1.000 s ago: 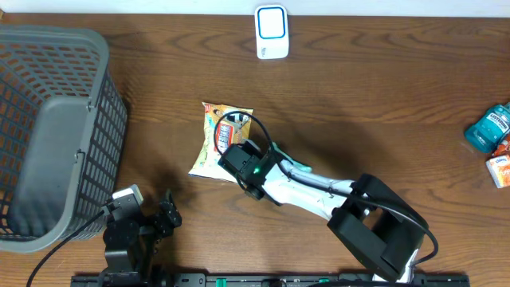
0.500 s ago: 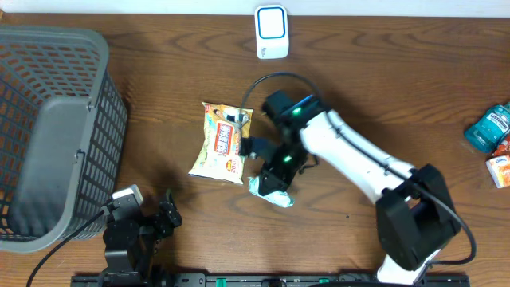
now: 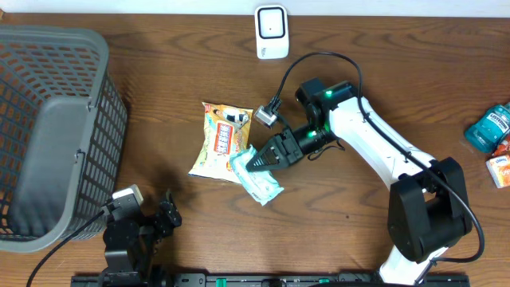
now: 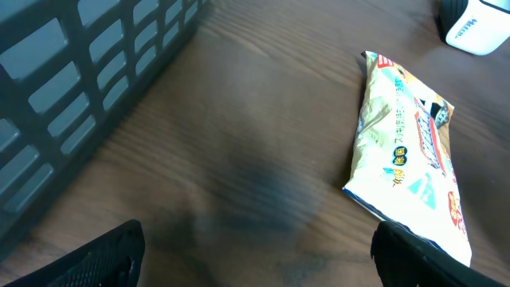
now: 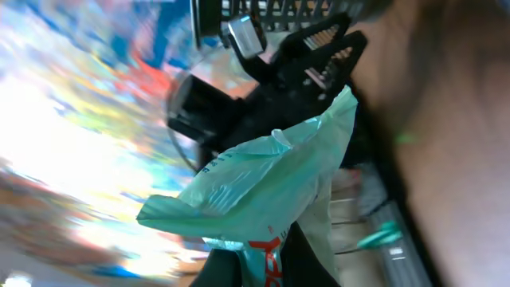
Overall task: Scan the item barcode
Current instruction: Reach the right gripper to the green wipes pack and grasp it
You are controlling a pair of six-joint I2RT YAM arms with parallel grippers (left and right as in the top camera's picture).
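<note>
I am pinching the teal packet [image 3: 260, 182] in my right pincer [image 3: 252, 163], whose jaws are pressing shut on one edge of it. Seen from overhead, the packet is held up in the air over the middle of the tabletop [image 3: 159, 64], just below and right of the yellow snack bag [image 3: 224, 140] and overlapping that bag's lower right corner. Its long axis is running diagonally, from upper left beside the snack bag down to lower right toward my own edge of the tabletop. My right arm is reaching in from the right, and the pincer is pointing left and slightly down onto the packet's upper end. The packet's lower end is not touching the wood.

Through my right wrist camera, the teal packet [image 5: 263, 179] is standing out from the right pincer [image 5: 267, 267], crumpled, with red print showing near the grip. The surroundings there are blurring too much to read.

The white scanner [image 3: 272, 32] is standing at the far edge, well apart from the packet, and the packet is not pointing at it.

I am holding my left pincer [image 3: 165, 214] wide open and empty, low by the near edge beside the grey basket [image 3: 48, 127]. My left wrist camera is showing the left pincer [image 4: 255, 259], the basket [image 4: 72, 88], the snack bag [image 4: 408, 163] lying lengthwise away from me, and the scanner [image 4: 478, 28].

At the right edge, a teal bottle [image 3: 488, 126] and a small box [image 3: 500, 170] are lying close together.
</note>
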